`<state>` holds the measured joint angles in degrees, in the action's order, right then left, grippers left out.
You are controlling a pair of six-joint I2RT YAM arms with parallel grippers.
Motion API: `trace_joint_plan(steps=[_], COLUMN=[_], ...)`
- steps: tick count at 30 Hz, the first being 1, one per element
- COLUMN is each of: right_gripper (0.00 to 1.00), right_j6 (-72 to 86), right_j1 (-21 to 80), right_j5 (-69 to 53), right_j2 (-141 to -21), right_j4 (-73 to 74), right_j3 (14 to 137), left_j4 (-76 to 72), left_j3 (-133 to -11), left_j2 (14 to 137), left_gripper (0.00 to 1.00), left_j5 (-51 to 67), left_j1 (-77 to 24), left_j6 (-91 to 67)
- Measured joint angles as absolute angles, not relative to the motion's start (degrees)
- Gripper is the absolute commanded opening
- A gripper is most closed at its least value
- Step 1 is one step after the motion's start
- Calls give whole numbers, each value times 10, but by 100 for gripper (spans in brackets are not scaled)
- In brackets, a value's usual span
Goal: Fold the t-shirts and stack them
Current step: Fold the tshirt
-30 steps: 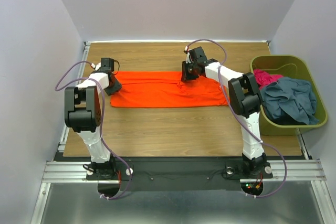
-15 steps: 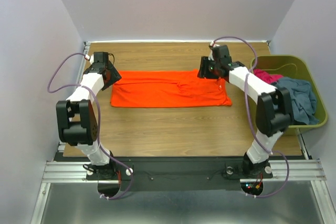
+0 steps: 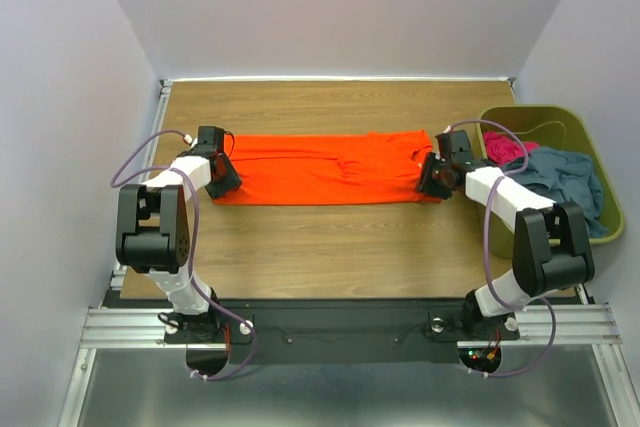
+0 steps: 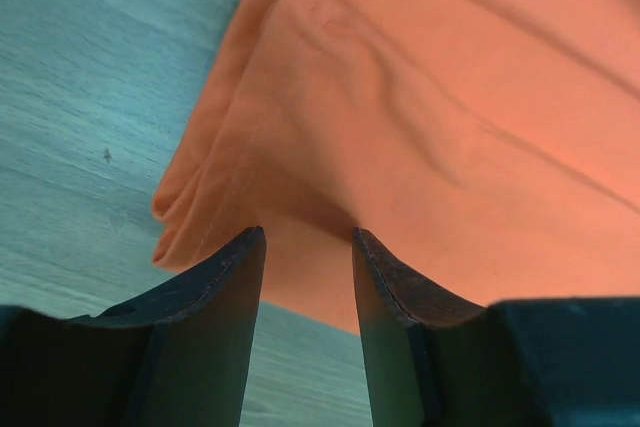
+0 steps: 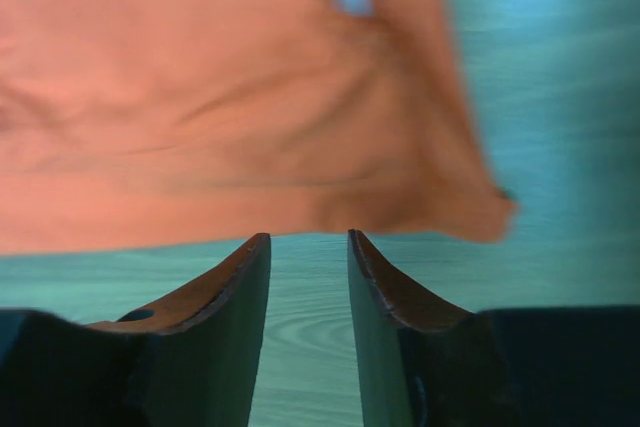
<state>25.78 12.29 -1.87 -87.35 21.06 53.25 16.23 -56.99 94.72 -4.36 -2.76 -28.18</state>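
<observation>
Item: orange t-shirt (image 3: 325,169), soft cloth folded into a long flat band, lay across the middle of the wooden table (image 3: 330,237), creased along its length. Its white neck label was not to be seen from any view. From above, my own wrists covered both short ends of the band.

Item: my left gripper (image 4: 305,277), dark, curved fingers (image 4: 215,307) parted with a clear gap, nothing pinched. The layered left edge of the orange cloth sat just past the tips, its hems stacked and rounded; whether the tips touched it I could not tell.

Item: my right gripper (image 5: 308,277), fingers likewise parted and empty, over bare wood grain just short of the shirt's near edge. That view was blurred; a pale patch near the top could not be made out.

Item: olive-green tub (image 3: 585,237), smooth plastic, at the table's right end, cut partly by my right arm. Inside, a crumpled blue-grey t-shirt (image 3: 565,182) lay over most of a magenta t-shirt (image 3: 507,147).
</observation>
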Motion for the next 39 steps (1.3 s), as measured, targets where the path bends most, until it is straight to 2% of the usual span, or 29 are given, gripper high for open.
trace_joint_plan(steps=[7, 12, 24, 27, 29, 30, 33, 36, 39], right_gripper=[36, 36, 36, 38, 41, 42, 46, 48, 47], right_j6=[265, 271, 254, 239, 229, 223, 214, 212, 215], right_j1=[62, 49, 53, 54, 59, 60, 71, 90, 112], right_j5=[2, 18, 37, 41, 41, 41, 38, 25, -1], right_j2=[-875, -929, -1160, -1188, -1190, -1188, -1171, -1133, -1087], right_j4=[210, 212, 188, 190, 190, 190, 190, 188, 192], right_j3=[504, 529, 816, 866, 883, 888, 886, 859, 829], left_j4=[147, 115, 44, 51, 71, 81, 102, 150, 203], left_j3=[-564, -542, -386, -343, -323, -321, -326, -362, -438], left_j2=[967, 958, 828, 779, 743, 732, 714, 702, 705], left_gripper=[45, 43, 44, 53, 61, 68, 76, 78, 77], left_j5=[-52, -30, 62, 73, 86, 91, 98, 71, -9], left_j1=[-23, 0, 37, -3, -71, -103, -186, -217, -213], left_j6=[-281, -292, -373, -411, -445, -461, -489, -495, -468])
